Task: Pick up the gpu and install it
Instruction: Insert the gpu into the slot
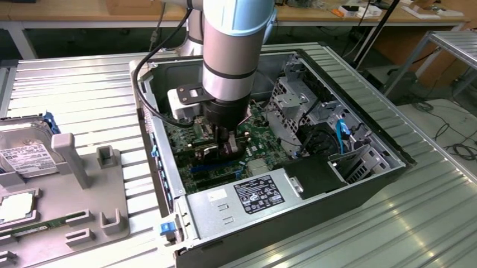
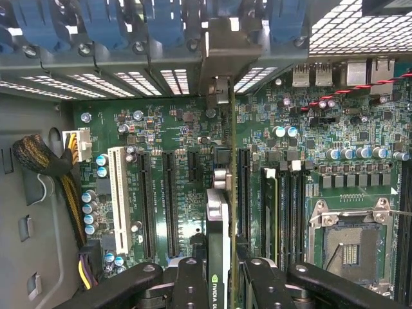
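**GPU on edge inside the open case**

Exterior view, left to right: a silver hard drive [image 1: 24, 152] with a white label sits at the far left on a gray parts holder [image 1: 82, 184] on the ribbed metal desk [image 1: 75, 89]. A green memory stick [image 1: 33, 228] lies at the holder's front edge. Right of it is the open computer case [image 1: 372, 178], lying on its side. The arm [image 1: 231, 50] reaches straight down into the case over the motherboard [image 1: 257, 131]. The gray power supply [image 1: 249, 195] fills the near corner, and a blue cable [image 1: 343, 134] hangs by the drive cage on the exterior view's right.

Wrist view: the gripper [image 2: 221, 277] is opening around the gpu [image 2: 217, 219], with the black fingers [image 2: 190, 283] at both faces. The card stands on edge, perpendicular to the board, among the black expansion slots [image 2: 170, 193], between the white slot [image 2: 119, 199] and the CPU socket [image 2: 351, 241]. Its metal bracket [image 2: 222, 55] meets the rear slot openings under the blue latches [image 2: 109, 22]. Cannot tell whether it is seated in a slot.
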